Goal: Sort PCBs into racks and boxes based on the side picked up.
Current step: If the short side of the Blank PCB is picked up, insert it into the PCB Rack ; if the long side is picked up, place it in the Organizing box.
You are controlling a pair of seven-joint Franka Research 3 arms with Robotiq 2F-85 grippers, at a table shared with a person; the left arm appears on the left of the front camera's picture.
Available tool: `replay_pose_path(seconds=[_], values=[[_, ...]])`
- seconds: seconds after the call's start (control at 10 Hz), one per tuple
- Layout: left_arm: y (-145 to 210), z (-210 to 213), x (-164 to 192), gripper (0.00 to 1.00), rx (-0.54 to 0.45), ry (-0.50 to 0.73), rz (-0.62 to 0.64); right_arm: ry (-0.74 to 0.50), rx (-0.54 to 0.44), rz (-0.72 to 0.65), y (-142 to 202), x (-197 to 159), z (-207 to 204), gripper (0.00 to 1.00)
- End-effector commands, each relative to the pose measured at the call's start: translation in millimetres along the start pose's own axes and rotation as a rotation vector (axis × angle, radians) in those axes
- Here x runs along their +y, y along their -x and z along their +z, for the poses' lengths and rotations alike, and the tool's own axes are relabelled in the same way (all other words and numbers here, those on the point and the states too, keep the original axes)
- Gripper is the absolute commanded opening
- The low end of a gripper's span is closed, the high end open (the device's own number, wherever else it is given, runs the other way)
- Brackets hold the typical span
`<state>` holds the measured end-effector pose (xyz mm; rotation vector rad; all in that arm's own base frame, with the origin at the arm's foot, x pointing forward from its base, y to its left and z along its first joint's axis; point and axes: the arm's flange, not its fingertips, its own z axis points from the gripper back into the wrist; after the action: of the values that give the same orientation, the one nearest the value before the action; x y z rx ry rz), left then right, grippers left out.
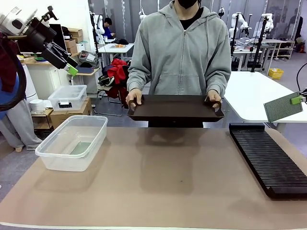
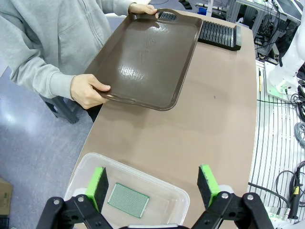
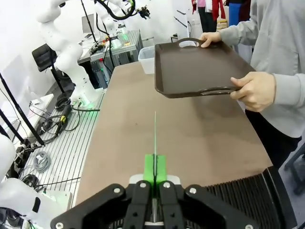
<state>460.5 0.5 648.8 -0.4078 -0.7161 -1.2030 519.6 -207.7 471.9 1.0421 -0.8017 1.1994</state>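
A green PCB (image 1: pixel 282 107) hangs at the far right above the black slotted rack (image 1: pixel 268 158), held by my right gripper (image 1: pixel 301 99), which is shut on its edge. In the right wrist view that PCB (image 3: pixel 155 136) shows edge-on between the shut green pads (image 3: pixel 149 170), with the rack (image 3: pixel 248 200) below. My left gripper (image 1: pixel 71 68) is raised at the upper left, open, above the clear box (image 1: pixel 73 142). In the left wrist view its pads (image 2: pixel 99 185) stand wide apart over the box (image 2: pixel 81 167), where a second PCB (image 2: pixel 127 200) lies flat.
A person across the table holds a dark brown handled tray (image 1: pixel 175 107) with both hands above the far edge. A smaller lidded clear tub (image 1: pixel 67 97) sits on cartons behind the box. The brown tabletop (image 1: pixel 163 177) lies bare between box and rack.
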Motion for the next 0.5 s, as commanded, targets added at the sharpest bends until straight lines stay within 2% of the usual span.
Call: replay_pose_path(seconds=[0.0,0.2,0.3,0.4], values=[[0.2,-0.7,-0.3,1.0,0.001,0.0,0.001,-0.003,-0.014,0.002,-11.0,9.1,-0.4,0.02],[0.2,-0.7,-0.3,1.0,0.001,0.0,0.001,0.0,0.0,0.002,-2.6,1.4,0.5,0.02],[0.2,-0.7,-0.3,1.0,0.001,0.0,0.001,0.026,-0.075,-0.077,-8.7,1.0,-13.0,0.02],[0.2,-0.7,-0.3,1.0,0.001,0.0,0.001,0.001,0.001,0.007,-5.5,3.0,1.3,0.02]])
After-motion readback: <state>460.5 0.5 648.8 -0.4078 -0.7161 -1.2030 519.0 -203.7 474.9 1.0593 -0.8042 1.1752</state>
